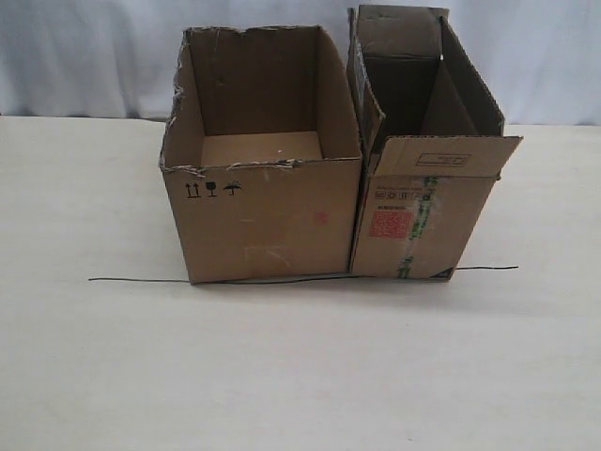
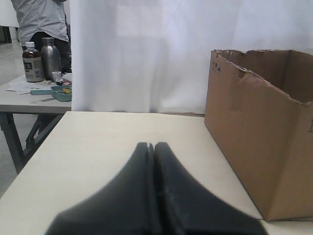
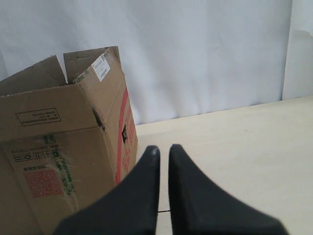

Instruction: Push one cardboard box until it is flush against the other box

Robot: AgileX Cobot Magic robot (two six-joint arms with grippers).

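The cardboard box [image 1: 423, 221], narrow and tall with a red label and green-striped tape, stands on the right. The other box [image 1: 263, 221], wider with ragged top edges and black handling symbols, stands to its left. Their facing sides meet with no gap showing at the front. Neither gripper shows in the exterior view. My left gripper [image 2: 151, 145] is shut and empty, apart from the other box [image 2: 259, 132] at its side. My right gripper [image 3: 164, 148] is shut to a thin slit, holding nothing, just beside the cardboard box [image 3: 63, 147].
A thin black line [image 1: 141, 280] runs across the pale table [image 1: 300, 376] under the boxes' front edges. A white curtain [image 1: 84, 56] hangs behind. A side table with bottles [image 2: 34, 61] and a standing person [image 2: 41, 19] lie beyond the table's far edge.
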